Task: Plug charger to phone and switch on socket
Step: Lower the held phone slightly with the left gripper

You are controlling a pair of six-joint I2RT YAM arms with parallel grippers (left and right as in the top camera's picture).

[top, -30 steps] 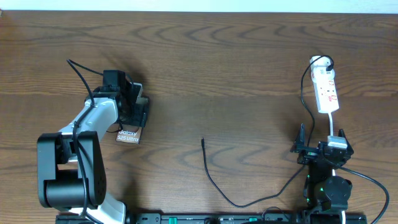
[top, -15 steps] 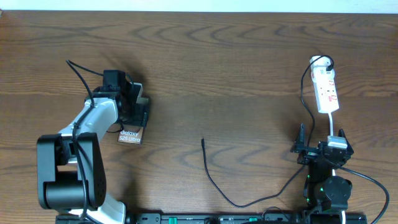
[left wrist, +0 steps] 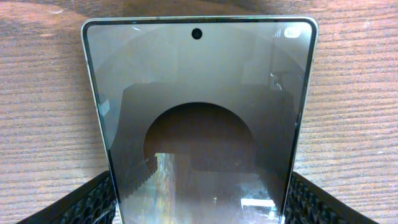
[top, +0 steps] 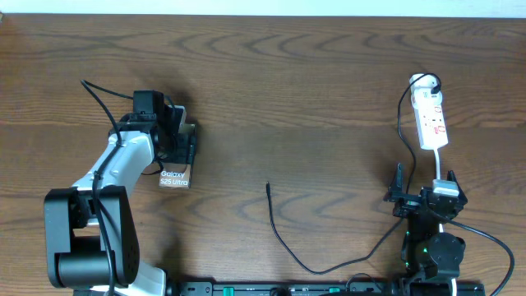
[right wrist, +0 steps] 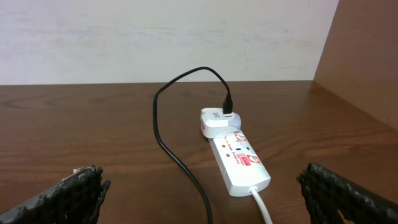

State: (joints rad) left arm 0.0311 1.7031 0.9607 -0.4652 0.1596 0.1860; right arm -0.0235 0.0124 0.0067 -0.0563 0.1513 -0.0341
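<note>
Nudged slightly toward the charger plug tip (top: 268, 187), the Galaxy S25 Ultra phone (top: 174, 178) stays pinched in the left end effector (left wrist: 202, 205); the right end effector (right wrist: 205, 196) waits spread.

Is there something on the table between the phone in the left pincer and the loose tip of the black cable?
Nothing visible does. Only bare table lies between the phone and the cable tip. The left pincer grips the phone at its sides.

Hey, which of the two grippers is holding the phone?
The left gripper: the phone sits clamped between its fingers, while the right gripper is open and empty.
</note>
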